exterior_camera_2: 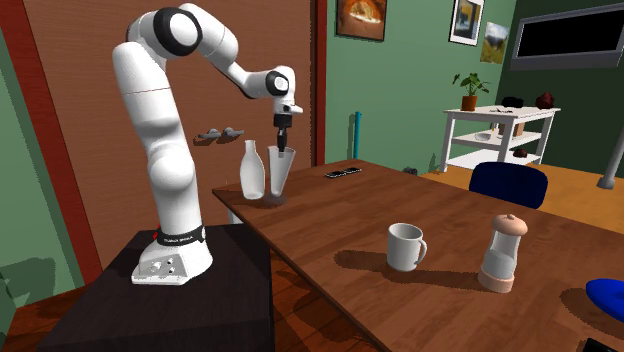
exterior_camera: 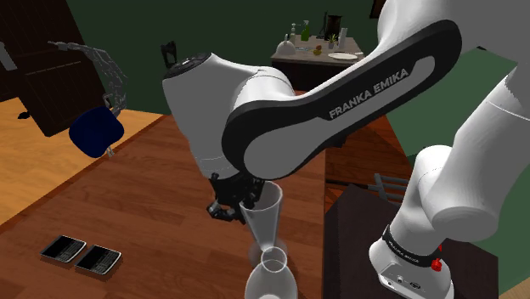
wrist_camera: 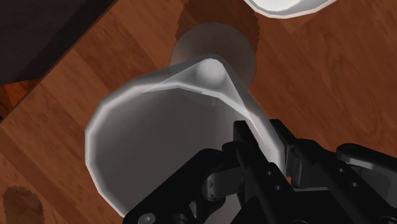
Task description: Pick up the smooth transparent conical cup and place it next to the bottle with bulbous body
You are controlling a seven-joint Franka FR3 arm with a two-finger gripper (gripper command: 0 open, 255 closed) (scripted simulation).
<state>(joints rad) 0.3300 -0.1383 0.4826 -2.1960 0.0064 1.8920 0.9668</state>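
In the shoulder view the white arm [exterior_camera: 340,93] bends low over the wooden table [exterior_camera: 161,195], and the black gripper [exterior_camera: 238,200] sits at the rim of the see-through conical cup [exterior_camera: 263,219]. The cup stands upright, wide mouth up, just beside the clear bottle [exterior_camera: 272,276] with the rounded body. Two dark flat devices [exterior_camera: 81,253] lie well apart from them, toward that view's left. In the second exterior view the gripper comes straight down onto the cup's mouth. The cup's foot rests on the table near its far corner, and the bottle is close at the cup's left. A white mug [exterior_camera_2: 405,246] and a pale grinder [exterior_camera_2: 502,253] stand much nearer that camera. In the wrist view the two black fingers [wrist_camera: 248,149] are clamped on the cup's wall at the rim, one inside the mouth and one outside. The cup's narrow bottom and round foot show through it against the wood.
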